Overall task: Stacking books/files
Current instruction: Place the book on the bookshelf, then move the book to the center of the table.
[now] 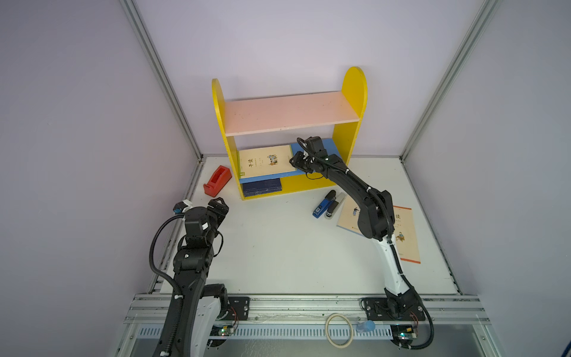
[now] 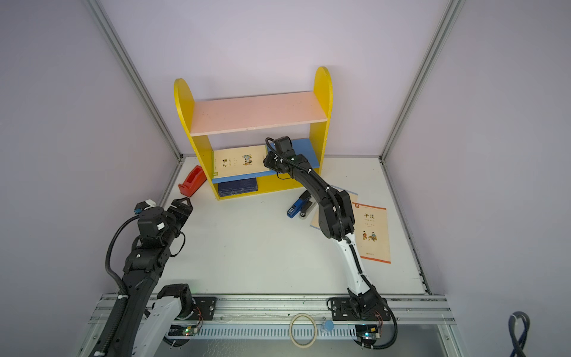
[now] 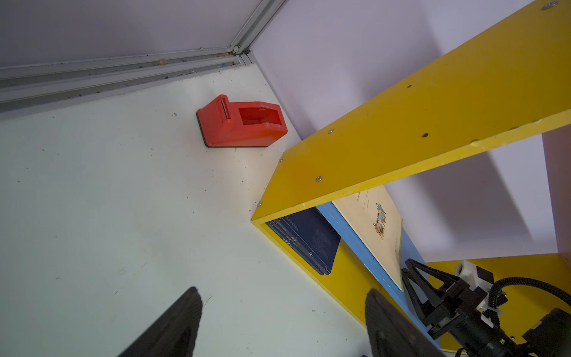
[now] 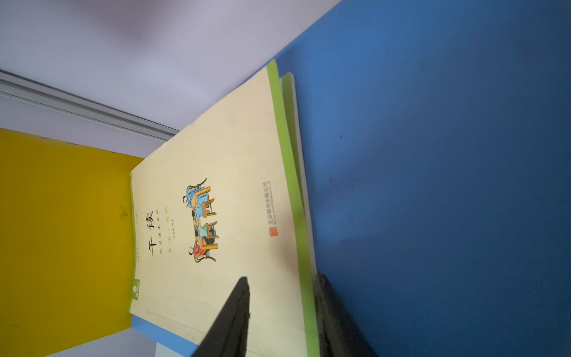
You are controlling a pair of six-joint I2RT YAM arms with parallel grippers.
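**Pose.** Right arm [image 1: 370, 204] stretched forward and inward from its base to the yellow bookcase [image 1: 355, 92], wrist level with the blue middle shelf [image 1: 330, 148]; right gripper [image 1: 295, 162] at the right-hand edge of the cream book [image 1: 265, 160], which lies flat on that shelf. Left arm [image 1: 191, 247] folded upright near its base; left gripper [image 1: 221, 207] above the table [image 1: 278, 247], jaws wide, holding nothing, near the red tape dispenser [image 1: 217, 180].

**Both top views.** Navy books [image 1: 261, 187] stacked on the bottom shelf; another cream book [image 1: 404, 235] flat on the table, partly under the right arm, beside the stapler [image 1: 324, 204].

**Right wrist view alone.** Jaws narrowly parted; one finger [image 4: 234, 309] over the cream cover, the other on the shelf just beside its green border; a second green-edged layer [image 4: 290, 92] beneath, book or leaf not distinguishable.

**Left wrist view alone.** Several navy covers with slightly offset edges.
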